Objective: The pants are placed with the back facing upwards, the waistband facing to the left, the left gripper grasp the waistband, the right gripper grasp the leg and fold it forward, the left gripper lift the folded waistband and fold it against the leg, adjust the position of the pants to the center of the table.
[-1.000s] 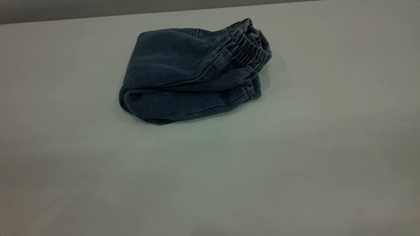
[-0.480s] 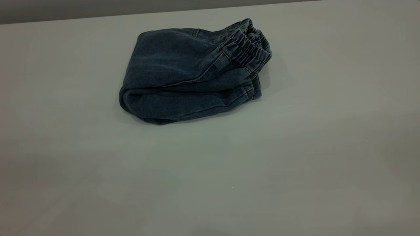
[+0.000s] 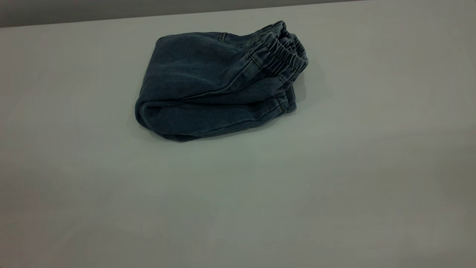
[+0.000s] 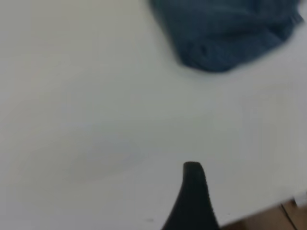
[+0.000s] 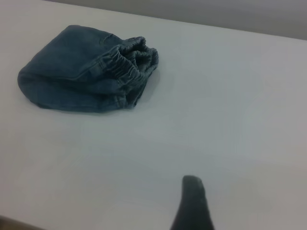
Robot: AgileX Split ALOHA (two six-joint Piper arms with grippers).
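Dim, even light in the exterior view; the pants (image 3: 219, 82) cast a soft shadow toward the table's (image 3: 334, 186) right edge. The left wrist view is blurred, brighter and washed out.

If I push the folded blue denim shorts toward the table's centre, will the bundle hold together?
Probably slides as one: the folded blue denim shorts sit compact. The loose gathered waistband on top may flop or shift.
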